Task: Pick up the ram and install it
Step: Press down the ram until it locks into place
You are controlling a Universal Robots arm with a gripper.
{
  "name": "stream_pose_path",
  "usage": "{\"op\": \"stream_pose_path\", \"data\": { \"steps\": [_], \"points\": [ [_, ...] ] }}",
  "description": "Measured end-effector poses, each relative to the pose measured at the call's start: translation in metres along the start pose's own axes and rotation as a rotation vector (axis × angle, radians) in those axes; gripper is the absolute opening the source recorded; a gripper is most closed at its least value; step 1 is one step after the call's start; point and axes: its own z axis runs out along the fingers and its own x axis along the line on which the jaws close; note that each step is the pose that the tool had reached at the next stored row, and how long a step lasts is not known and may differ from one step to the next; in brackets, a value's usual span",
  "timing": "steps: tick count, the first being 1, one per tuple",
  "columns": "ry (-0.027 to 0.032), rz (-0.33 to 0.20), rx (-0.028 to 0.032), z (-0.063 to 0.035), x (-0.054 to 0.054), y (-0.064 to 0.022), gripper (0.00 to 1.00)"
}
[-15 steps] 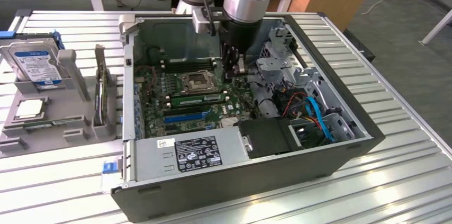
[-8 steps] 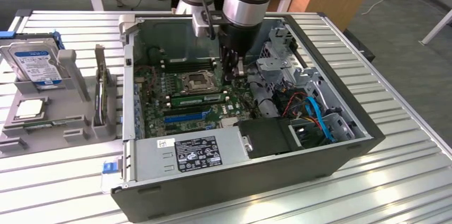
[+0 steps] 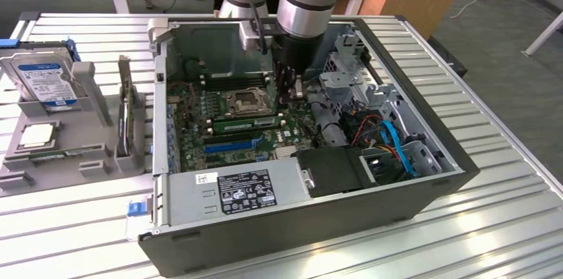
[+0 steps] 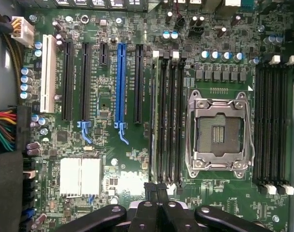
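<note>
The ram [image 3: 247,123] is a long green stick standing on edge in a slot of the motherboard, just beside the empty processor socket [image 3: 245,101]. In the wrist view the ram [image 4: 158,116] shows edge-on as a thin pale strip in the outermost of the slots next to the socket [image 4: 217,133]. My gripper [image 3: 296,92] reaches down into the open computer case [image 3: 422,186], near one end of that slot. In the wrist view the gripper [image 4: 156,189] is shut, its black fingertips pressed together right at the end of the ram's slot. Nothing shows between them.
A grey holder [image 3: 88,160] at the exterior view's left carries a hard drive [image 3: 42,81], a square silver processor [image 3: 35,135] and an upright card [image 3: 126,111]. Inside the case are the power supply [image 3: 246,190], drive cage [image 3: 352,84] and cables [image 3: 396,144]. More empty slots [image 4: 272,121] lie beyond the socket.
</note>
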Motion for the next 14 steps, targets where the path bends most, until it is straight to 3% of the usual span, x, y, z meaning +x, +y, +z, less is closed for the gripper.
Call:
{"op": "stream_pose_path", "data": {
  "steps": [14],
  "points": [
    [0.0002,0.0,-0.0001,0.0108,0.0003,-0.0002,0.1]
  ]
}}
